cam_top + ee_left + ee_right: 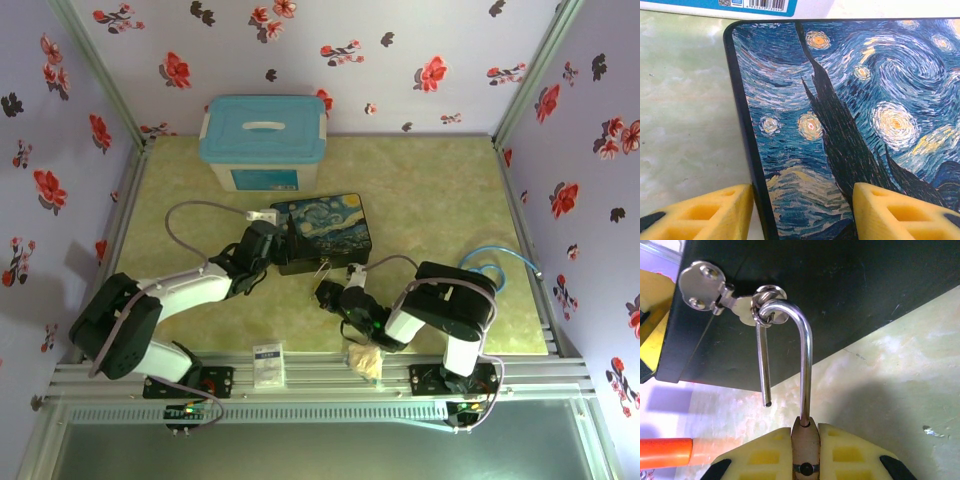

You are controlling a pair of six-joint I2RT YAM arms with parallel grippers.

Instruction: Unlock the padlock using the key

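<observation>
**Item:** padlock (805, 442), small brass body.
**Held by:** my right pincer (806, 432), jaws narrow and clamped on the body.
**Location:** at the near wall of the painted box (840, 300), hanging from its hasp (705, 287).
**Shackle** (807, 350): one leg sits in the body. The other ends free in the air, with the bend hooked through the hasp ring. It looks sprung, so I judge I hold the body in order to draw it clear.
**Key:** I cannot make it out.
**My left pincer** (802, 192): jaws part-wide, straddling the box's left rim and gripping nothing. It is probably there to brace the box.
**Around:** blue-lidded tub (262, 140) behind the box, and a crumpled wrapper (365, 358) near my right base.
**In the way:** the hasp ring, out of which the hook must be turned.
</observation>
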